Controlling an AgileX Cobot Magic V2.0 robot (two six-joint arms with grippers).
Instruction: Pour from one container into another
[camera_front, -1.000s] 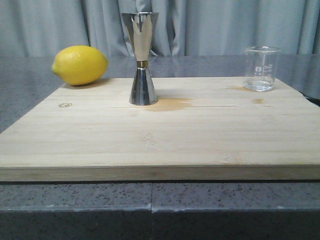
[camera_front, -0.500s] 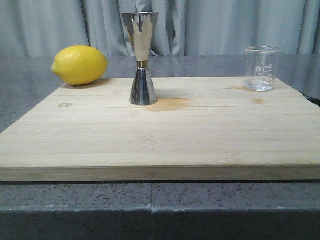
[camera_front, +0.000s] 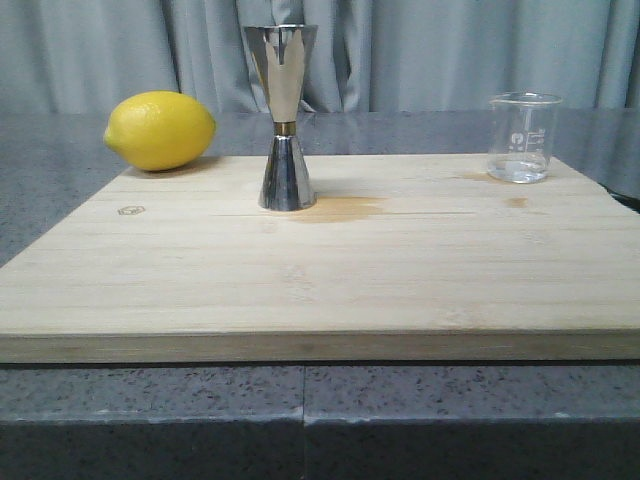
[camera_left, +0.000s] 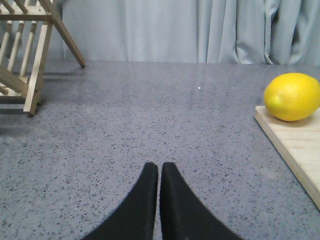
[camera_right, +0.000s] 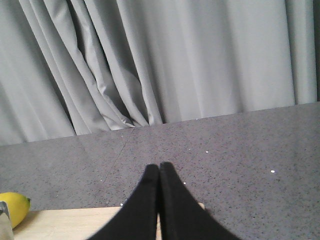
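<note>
1. Beaker upright at board's far right corner (a little clear liquid inside).
2. Jigger upright, mid-left, well apart.
3. Left gripper and right gripper: fingers pressed together, empty.

**Board layout**

Cutting board lies on countertop, w/ curtain behind. Jigger stands upright on board, far side, left of centre. Beaker stands upright at far-right corner, well apart from jigger. Lemon at far-left corner, left of jigger. Wooden rack on countertop further left, off the board.
</note>
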